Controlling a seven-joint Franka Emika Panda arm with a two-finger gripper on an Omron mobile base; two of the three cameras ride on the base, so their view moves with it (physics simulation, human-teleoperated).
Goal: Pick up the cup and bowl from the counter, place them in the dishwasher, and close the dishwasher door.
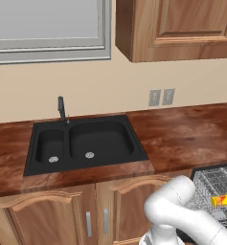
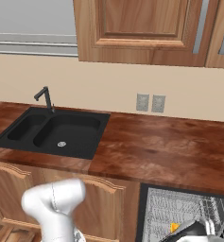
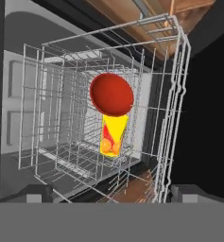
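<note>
Glossy mottled wood-grain counter (image 1: 182,136). Matt black sink (image 1: 84,142). Light wooden cabinets (image 1: 52,217), satin finish. Thin grey-white wire rack (image 3: 61,118). Smooth red bowl (image 3: 111,94); smooth yellow cup (image 3: 113,137), orange print.

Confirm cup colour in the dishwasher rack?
Yellow with orange-red markings; the cup lies in the rack beside the red bowl. Hand view shows it best.

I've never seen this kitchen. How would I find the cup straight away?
Start at the black double sink in the reddish-brown counter, then look down to its right, where the dishwasher stands open. In its wire rack lies a small yellow cup with orange spots, beside a round red bowl; nothing else there is yellow.
</note>
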